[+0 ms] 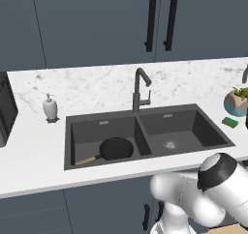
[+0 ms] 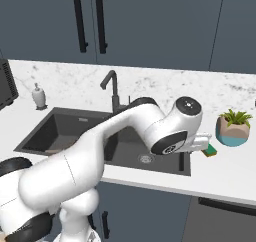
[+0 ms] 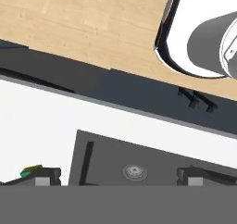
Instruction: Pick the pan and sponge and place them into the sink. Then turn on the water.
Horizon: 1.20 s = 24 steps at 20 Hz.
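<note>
While no water runs from the faucet (image 1: 141,89), roughly a third done. One sink (image 1: 203,141) with two basins, below the jaws; one pan (image 1: 115,149) already in the far basin; one sponge (image 1: 230,122) on the counter just beside the gripper (image 3: 118,177), jaws spread, empty.

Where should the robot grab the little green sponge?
Probably from straight above, the gripper pinching the long sides of the sponge. It lies flat on the counter right of the sink, with a plant pot close behind, so the top looks easiest.
</note>
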{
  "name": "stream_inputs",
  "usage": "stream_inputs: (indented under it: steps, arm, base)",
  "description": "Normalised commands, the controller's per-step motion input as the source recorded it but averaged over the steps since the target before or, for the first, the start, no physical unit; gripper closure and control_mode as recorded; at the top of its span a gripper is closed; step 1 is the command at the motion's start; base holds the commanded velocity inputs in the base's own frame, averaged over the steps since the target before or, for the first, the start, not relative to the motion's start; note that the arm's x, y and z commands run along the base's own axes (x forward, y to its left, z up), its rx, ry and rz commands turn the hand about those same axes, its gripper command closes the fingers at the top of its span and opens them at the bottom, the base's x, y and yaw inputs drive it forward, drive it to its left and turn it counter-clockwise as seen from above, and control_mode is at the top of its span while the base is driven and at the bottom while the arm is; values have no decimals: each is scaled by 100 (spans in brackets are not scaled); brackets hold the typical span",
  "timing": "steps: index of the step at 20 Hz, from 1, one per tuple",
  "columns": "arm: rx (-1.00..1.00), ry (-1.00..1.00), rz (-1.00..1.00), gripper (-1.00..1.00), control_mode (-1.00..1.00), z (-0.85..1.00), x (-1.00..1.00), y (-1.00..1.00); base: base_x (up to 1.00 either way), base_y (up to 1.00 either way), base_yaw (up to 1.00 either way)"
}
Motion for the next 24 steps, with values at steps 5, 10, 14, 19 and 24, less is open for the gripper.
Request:
stream_inputs:
  steps: [5, 10, 14, 19, 24]
  arm:
    - [5, 0, -9, -100, -100, 0, 27, -31]
    - [0, -2, -4, -100, -100, -4, 39, -7]
    - [0, 0, 1, -100, -100, -29, 54, 0]
    - [0, 0, 2, -100, -100, -37, 53, 0]
    - [0, 0, 4, -100, -100, -29, 43, -11]
  base:
    - [0, 0, 0]
    - [0, 0, 0]
    - [0, 0, 0]
    - [0, 0, 0]
    - [0, 0, 0]
